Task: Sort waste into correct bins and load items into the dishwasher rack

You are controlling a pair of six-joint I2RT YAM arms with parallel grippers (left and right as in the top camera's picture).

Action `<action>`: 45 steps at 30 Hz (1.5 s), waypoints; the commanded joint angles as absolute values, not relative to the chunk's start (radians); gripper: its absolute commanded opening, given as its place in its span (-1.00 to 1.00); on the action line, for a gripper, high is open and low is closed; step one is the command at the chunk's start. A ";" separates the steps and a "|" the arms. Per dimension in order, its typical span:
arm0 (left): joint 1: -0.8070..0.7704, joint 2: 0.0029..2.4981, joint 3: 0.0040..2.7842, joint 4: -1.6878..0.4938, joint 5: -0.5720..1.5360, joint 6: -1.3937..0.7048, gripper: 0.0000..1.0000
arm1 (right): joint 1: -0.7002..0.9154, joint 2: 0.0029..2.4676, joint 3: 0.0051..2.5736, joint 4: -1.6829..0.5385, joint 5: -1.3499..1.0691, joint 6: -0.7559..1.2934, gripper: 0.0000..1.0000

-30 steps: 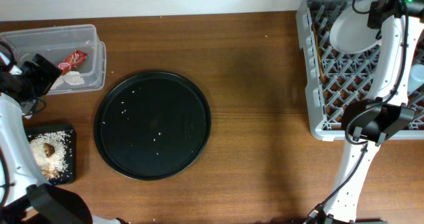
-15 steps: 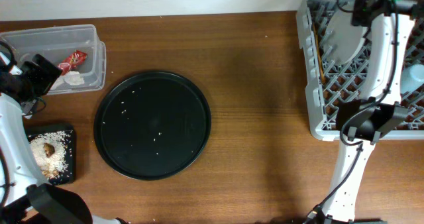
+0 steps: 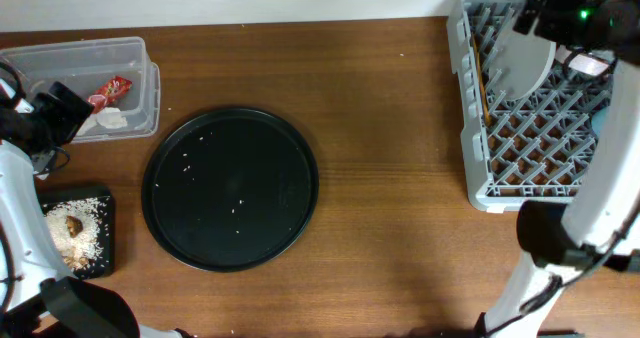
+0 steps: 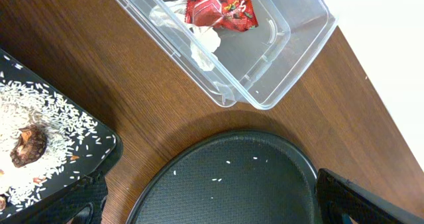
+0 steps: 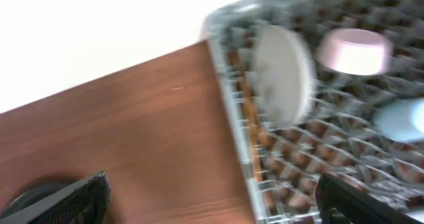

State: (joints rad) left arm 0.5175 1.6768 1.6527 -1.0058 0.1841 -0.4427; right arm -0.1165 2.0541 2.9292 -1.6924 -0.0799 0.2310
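One change: my right tool [image 5: 212,201] has opened, releasing the white plate [image 3: 527,63] upright inside the dishwasher rack [image 3: 520,168]; loading looks finished.

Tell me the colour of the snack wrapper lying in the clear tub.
The wrapper is red with some lighter print. It shows best in the left wrist view.

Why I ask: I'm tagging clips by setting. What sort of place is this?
Probably a robot lab bench staged as a dish-clearing station: a grey dishwasher rack holding a white plate stands on a wooden table, with a clear tub holding a red wrapper and a small black tray of rice.
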 commanded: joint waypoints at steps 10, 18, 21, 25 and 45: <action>0.520 1.677 1.654 -1.005 0.187 -0.452 0.98 | 0.237 1.615 2.321 -1.699 0.027 0.295 0.97; 0.520 1.677 1.654 -1.005 0.187 -0.452 0.98 | 0.417 1.432 1.853 -1.694 0.047 0.511 0.97; 0.520 1.677 1.654 -1.005 0.187 -0.452 0.98 | 0.446 1.446 1.777 -1.697 -0.062 0.510 0.97; 0.520 1.677 1.654 -1.005 0.187 -0.452 0.99 | 0.445 1.473 1.761 -1.699 -0.081 0.416 0.97; 0.520 1.677 1.654 -1.005 0.187 -0.452 0.99 | 0.374 1.161 1.692 -1.614 -0.022 0.404 0.97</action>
State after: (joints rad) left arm 0.5175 1.6768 1.6531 -1.0061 0.1841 -0.4431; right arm 0.4042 1.2484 1.7363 -1.6531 -0.0490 0.4110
